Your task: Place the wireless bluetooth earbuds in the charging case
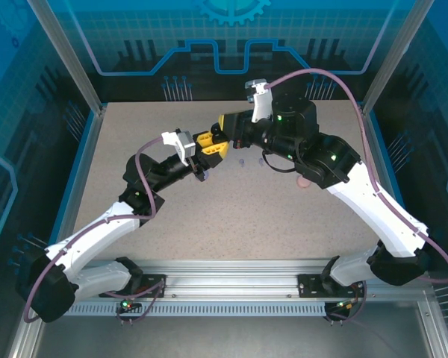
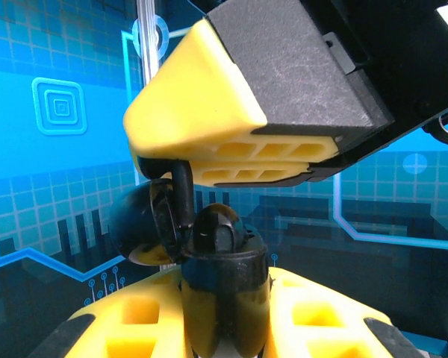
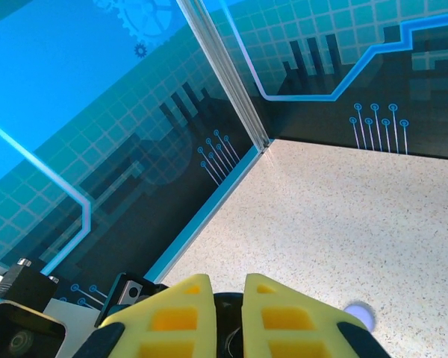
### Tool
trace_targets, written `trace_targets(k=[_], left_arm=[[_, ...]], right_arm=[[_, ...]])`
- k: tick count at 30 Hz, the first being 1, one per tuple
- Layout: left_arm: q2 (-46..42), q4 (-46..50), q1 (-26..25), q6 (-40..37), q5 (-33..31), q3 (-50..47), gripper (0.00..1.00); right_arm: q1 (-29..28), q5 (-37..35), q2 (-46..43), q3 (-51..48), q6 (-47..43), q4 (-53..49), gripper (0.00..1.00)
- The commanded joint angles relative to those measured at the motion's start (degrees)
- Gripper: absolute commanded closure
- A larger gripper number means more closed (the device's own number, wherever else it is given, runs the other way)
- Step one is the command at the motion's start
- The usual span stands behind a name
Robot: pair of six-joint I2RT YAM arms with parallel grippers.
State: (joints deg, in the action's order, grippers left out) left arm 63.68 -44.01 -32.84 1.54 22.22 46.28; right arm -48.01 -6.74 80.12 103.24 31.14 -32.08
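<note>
In the left wrist view my left gripper (image 2: 224,317) is shut on the body of a black charging case (image 2: 224,276), held upright with its lid (image 2: 138,224) swung open to the left. One black earbud (image 2: 220,233) sits in the case's top. My right gripper (image 2: 164,160) comes down from above, shut on a second black earbud whose stem (image 2: 182,190) hangs at the case's left rim. In the top view both grippers, left (image 1: 210,148) and right (image 1: 225,125), meet above mid-table. Two lavender earbuds (image 1: 243,161) (image 1: 263,162) lie on the table below the right gripper.
A pale pink thing (image 1: 302,181) peeks out from under the right forearm. A pale lavender rounded thing (image 3: 358,313) lies on the table near the left gripper. Blue walls and a metal post (image 3: 224,82) ring the speckled table (image 1: 231,216).
</note>
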Motion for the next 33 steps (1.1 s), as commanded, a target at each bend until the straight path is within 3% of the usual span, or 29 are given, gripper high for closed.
trace_targets(k=[1, 33], left_arm=[[-0.4, -2.39, -0.55, -1.01, 1.47, 1.53, 1.0], [1.07, -2.21, -0.49, -1.54, 0.02, 1.35, 1.0]], right_arm=[[-0.59, 0.78, 0.19, 0.06, 0.58, 0.53, 0.88], [-0.95, -0.7, -4.11, -3.92, 0.94, -0.53, 0.88]])
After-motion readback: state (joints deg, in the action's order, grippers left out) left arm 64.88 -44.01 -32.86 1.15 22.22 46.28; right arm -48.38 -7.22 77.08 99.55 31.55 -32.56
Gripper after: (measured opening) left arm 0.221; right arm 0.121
